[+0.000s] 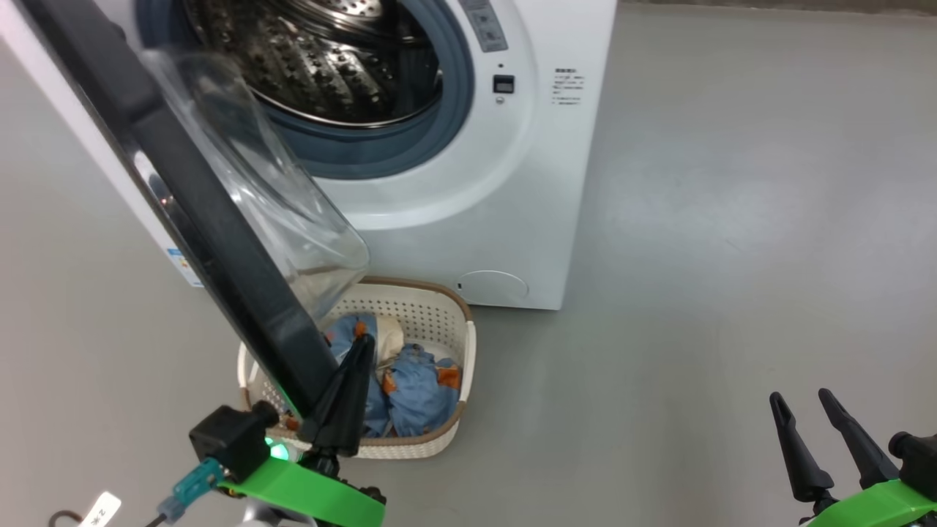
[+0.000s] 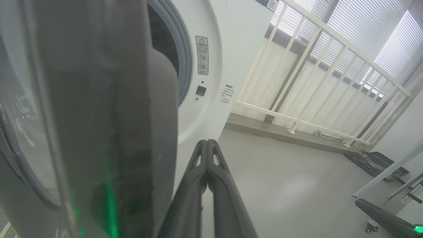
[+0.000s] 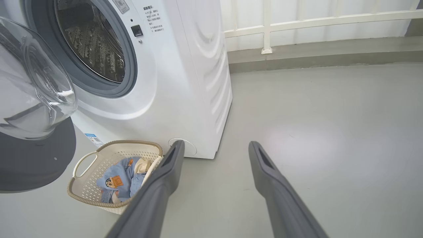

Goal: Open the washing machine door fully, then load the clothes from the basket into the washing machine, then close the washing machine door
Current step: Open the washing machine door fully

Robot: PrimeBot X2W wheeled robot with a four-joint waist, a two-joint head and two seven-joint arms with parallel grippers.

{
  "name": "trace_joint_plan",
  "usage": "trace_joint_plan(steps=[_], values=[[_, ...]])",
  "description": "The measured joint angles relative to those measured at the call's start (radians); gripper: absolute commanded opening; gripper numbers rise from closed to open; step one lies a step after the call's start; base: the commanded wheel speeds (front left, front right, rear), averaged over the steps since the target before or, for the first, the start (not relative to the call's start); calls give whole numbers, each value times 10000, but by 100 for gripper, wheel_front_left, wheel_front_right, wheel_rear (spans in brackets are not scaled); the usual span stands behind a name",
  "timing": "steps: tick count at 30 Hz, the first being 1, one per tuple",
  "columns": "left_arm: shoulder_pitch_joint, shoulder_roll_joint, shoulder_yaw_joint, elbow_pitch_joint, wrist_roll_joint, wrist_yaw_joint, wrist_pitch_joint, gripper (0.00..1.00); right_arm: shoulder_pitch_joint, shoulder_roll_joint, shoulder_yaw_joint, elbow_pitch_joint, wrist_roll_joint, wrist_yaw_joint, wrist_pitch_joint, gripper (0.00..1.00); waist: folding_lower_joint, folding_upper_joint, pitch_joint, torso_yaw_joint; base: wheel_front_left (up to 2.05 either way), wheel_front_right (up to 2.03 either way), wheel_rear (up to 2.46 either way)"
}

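The washing machine [image 1: 468,212] stands with its steel drum [image 1: 329,66] exposed. Its black door [image 1: 212,234] is swung out toward me, the glass bowl [image 1: 263,190] hanging over the basket [image 1: 439,432] on the floor below. Light blue clothes [image 1: 417,388] lie in the basket, and they show as clothes [image 3: 117,180] in the basket [image 3: 82,195] in the right wrist view. My left gripper [image 1: 362,340] is shut and empty, right beside the door's lower inner edge; in its own view the gripper [image 2: 208,142] sits by the door [image 2: 99,115]. My right gripper [image 1: 801,399] is open at lower right, well clear.
Bare grey floor [image 1: 732,219] spreads to the right of the machine. A white railing [image 2: 314,82] on a raised ledge and slatted blinds stand behind it. Dark equipment [image 2: 373,162] lies on the floor by the wall.
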Motion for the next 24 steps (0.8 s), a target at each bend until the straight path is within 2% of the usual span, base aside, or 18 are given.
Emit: trace_joint_plan(steps=[17, 24], values=[[759, 4, 569, -491, 466, 107, -17, 0, 0, -44, 61, -10, -63, 0, 0, 100, 0, 0, -15, 1209, 0, 0, 0], [949, 211, 1152, -539, 650, 453, -17, 0, 0, -46, 58, -12, -63, 0, 0, 100, 0, 0, 8, 1749, 0, 0, 0]])
